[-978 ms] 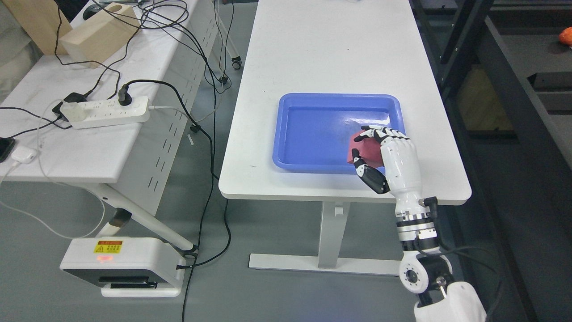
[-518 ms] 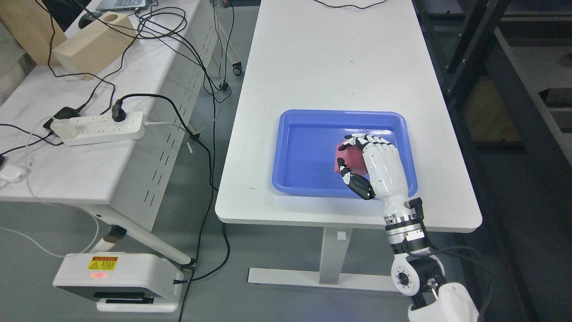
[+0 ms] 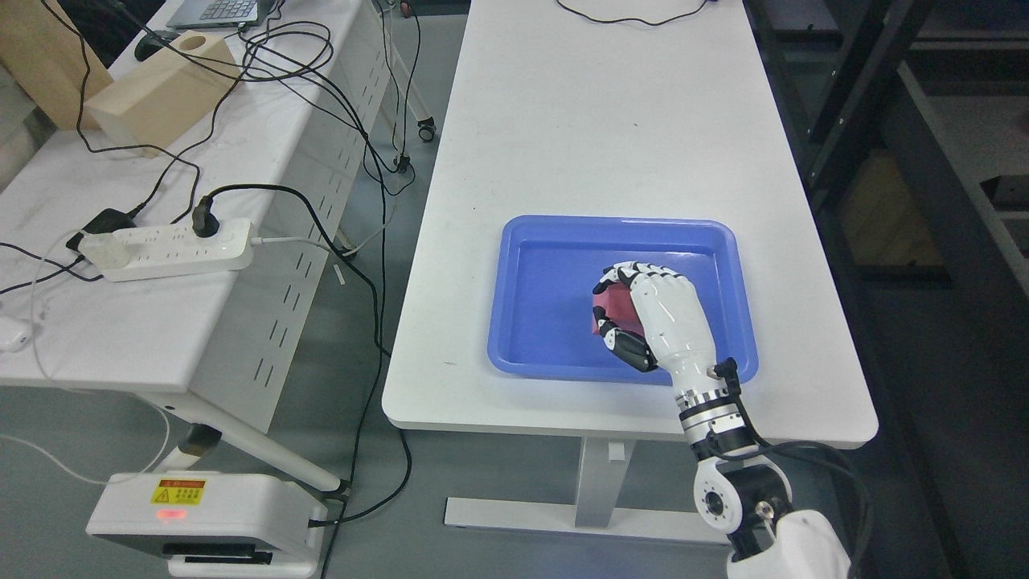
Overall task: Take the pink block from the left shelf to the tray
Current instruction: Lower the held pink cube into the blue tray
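Note:
My right hand (image 3: 611,310) reaches up from the lower right and hovers over the blue tray (image 3: 530,354) on the white table (image 3: 595,129). Its fingers are curled around the pink block (image 3: 609,309), which shows only as a small red-pink patch between thumb and fingertips. The block sits over the middle of the tray's floor; whether it touches the floor I cannot tell. No left arm shows in the picture.
A dark shelf frame (image 3: 884,145) runs along the right side. On the left stands a second white table (image 3: 120,305) with a power strip (image 3: 169,251), tangled cables and a wooden block (image 3: 153,88). A white device (image 3: 205,523) lies on the floor.
The camera has shifted, so the whole scene sits lower in the picture. Relative to the tray, my right hand has carried the block from the front right rim inward, toward the tray's middle.

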Motion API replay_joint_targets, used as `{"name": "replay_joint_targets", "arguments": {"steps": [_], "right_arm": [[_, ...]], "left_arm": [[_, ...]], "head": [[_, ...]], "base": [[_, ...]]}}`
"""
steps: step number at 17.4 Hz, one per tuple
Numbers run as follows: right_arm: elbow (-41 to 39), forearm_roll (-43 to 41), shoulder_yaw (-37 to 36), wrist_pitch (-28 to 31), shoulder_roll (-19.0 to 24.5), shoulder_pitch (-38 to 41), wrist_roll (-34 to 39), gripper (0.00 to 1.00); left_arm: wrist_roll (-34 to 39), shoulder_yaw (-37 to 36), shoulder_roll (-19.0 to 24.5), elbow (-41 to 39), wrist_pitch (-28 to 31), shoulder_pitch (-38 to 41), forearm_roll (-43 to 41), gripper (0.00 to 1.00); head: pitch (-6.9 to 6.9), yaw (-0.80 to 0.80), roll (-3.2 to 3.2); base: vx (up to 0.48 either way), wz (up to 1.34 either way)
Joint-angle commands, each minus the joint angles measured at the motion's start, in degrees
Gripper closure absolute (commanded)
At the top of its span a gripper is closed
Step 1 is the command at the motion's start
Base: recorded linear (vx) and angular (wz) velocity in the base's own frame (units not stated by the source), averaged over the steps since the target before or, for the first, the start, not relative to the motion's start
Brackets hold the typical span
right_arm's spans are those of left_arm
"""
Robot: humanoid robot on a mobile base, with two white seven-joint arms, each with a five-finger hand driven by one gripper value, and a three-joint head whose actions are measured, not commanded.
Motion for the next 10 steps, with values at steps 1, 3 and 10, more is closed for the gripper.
{"name": "replay_joint_targets", "arguments": {"steps": [1, 3, 10], "right_arm": [[0.9, 0.5, 1.5, 0.2, -1.0, -0.4, 0.2, 0.95], [1.6, 0.4, 1.5, 0.2, -1.0, -0.4, 0.4, 0.89], [1.5, -3.7, 1.9, 2.8, -1.0, -0.3, 1.3, 0.45]], "left_arm": [[0.0, 0.0, 1.0, -1.0, 0.0, 1.1, 0.0, 0.00], [0.0, 0.0, 1.0, -1.0, 0.0, 1.1, 0.0, 0.00], [0.0, 0.0, 1.0, -1.0, 0.0, 1.1, 0.0, 0.00]], "head": [[0.00, 0.00, 0.00], [0.00, 0.00, 0.00], [0.00, 0.00, 0.00]], "base": [[0.067, 0.00], [0.043, 0.00], [0.043, 0.00]]}}
